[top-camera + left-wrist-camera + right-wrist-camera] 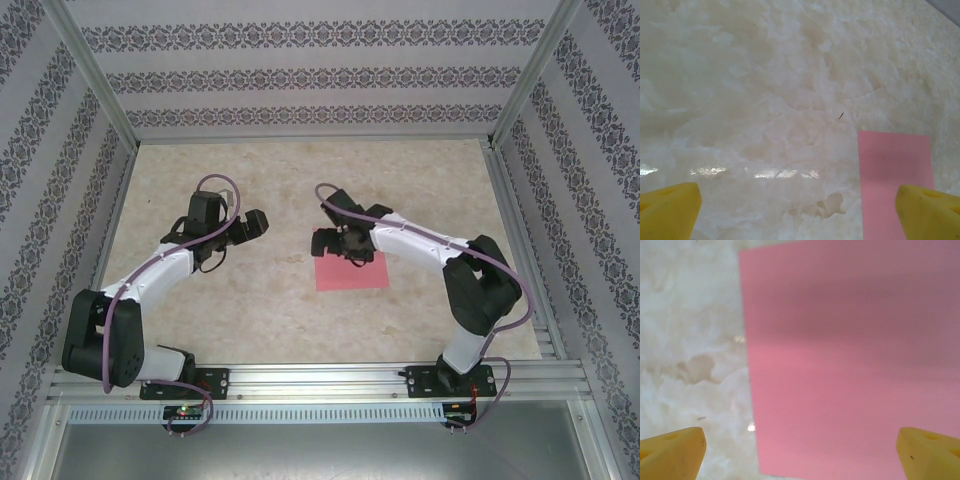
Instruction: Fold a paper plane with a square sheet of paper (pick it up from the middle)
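Pink paper flat on tabletop

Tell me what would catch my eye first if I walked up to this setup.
The pink-red square sheet of paper stands out first, lying flat on the pale marbled table, right of centre. Reaching in from the near edge, the right gripper hangs open over the sheet's far edge, and the left gripper is open over bare table beside it.

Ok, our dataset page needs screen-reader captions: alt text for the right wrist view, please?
A flat pink sheet of paper lies on a pale marbled table, with the yellow fingertips of the open right end effector at the bottom corners.
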Tool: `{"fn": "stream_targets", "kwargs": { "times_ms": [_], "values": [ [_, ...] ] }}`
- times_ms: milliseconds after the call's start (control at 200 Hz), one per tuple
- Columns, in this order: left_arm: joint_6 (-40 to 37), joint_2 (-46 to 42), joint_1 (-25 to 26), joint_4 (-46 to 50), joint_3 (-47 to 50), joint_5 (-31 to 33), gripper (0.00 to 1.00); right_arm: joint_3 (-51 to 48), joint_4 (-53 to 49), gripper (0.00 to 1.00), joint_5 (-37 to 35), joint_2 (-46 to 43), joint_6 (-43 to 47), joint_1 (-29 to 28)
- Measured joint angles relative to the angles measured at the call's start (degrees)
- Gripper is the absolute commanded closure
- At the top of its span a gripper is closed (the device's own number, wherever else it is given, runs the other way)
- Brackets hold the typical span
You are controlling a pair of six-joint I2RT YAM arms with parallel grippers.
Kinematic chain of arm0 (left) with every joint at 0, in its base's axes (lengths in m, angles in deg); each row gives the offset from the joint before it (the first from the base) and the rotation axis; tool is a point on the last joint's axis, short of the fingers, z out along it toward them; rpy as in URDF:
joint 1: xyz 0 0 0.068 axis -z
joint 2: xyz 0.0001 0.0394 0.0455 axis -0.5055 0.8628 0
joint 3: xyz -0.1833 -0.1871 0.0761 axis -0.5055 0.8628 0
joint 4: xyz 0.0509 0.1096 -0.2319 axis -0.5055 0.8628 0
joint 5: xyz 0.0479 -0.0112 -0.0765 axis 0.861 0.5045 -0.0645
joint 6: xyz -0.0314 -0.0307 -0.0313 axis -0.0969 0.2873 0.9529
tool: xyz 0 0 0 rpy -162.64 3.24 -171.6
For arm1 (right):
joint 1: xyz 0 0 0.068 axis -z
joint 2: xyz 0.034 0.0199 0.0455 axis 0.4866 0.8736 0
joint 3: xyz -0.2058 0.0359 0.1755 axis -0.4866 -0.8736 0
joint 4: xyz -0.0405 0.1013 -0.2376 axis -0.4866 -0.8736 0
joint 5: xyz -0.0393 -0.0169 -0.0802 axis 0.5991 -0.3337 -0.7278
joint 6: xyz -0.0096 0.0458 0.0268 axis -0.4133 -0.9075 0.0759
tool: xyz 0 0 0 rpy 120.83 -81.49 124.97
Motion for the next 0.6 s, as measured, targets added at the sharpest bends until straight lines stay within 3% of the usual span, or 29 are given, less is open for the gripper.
{"fn": "stream_targets", "kwargs": {
  "times_ms": [240,599],
  "values": [
    [0.8,0.3,0.0,0.0,0.1,0.0,0.0,8.5,-7.8,0.02,-2.1,9.7,4.9,2.2],
    [0.8,2.0,0.7,0.0,0.1,0.0,0.0,11.7,-12.0,0.02,-0.3,16.8,9.3,4.7]
  ]
}}
